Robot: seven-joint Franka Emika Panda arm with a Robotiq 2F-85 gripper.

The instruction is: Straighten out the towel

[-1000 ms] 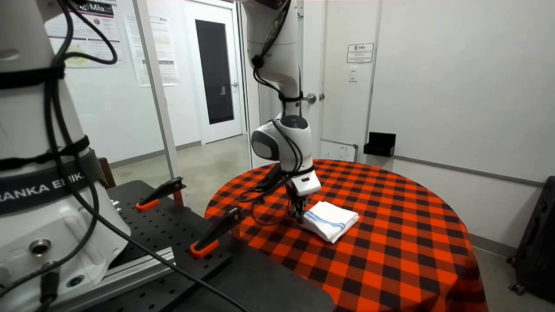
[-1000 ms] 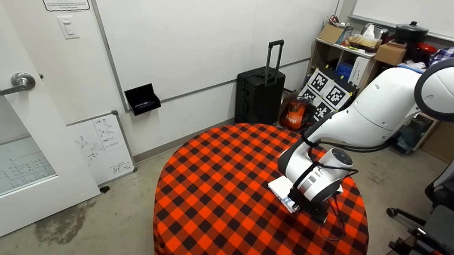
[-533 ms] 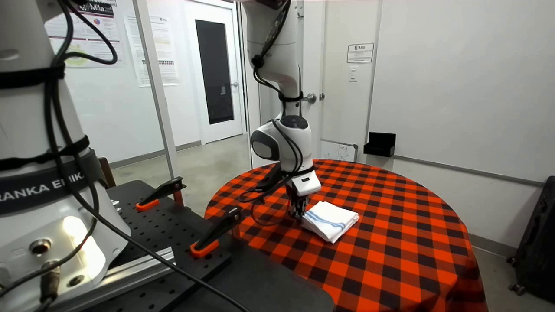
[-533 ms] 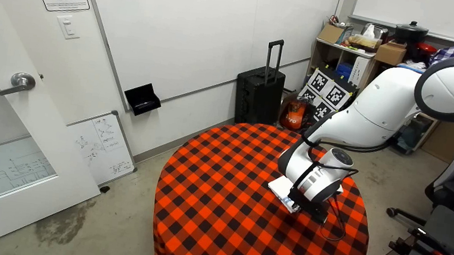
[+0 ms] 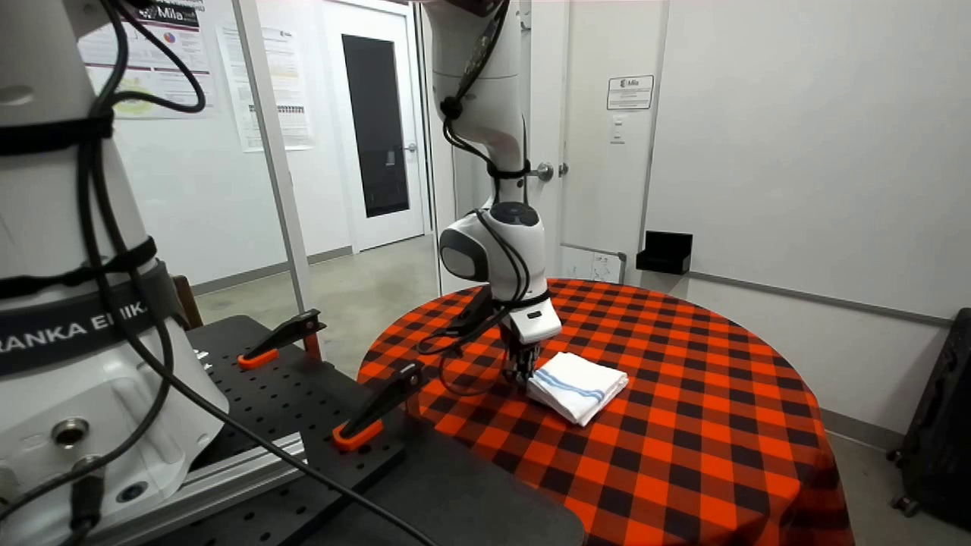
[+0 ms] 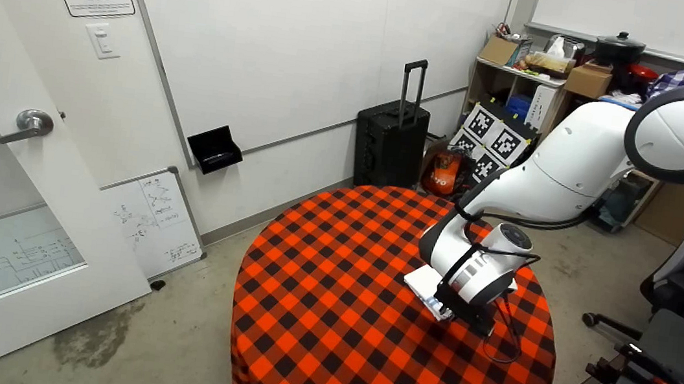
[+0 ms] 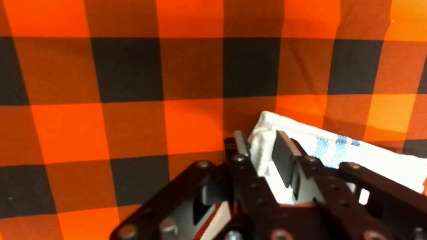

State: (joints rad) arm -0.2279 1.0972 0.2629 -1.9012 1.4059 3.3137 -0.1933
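The folded towel (image 5: 580, 385) lies lower right of centre in an exterior view, on the checked worktop (image 5: 705, 425). Right of centre in the wrist view, the pincer (image 7: 261, 144) straddles its edge — whether it grips there is unclear.

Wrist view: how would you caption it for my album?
The claw straddles an edge of a folded, blue-striped white towel on a red-and-black checked tablecloth.
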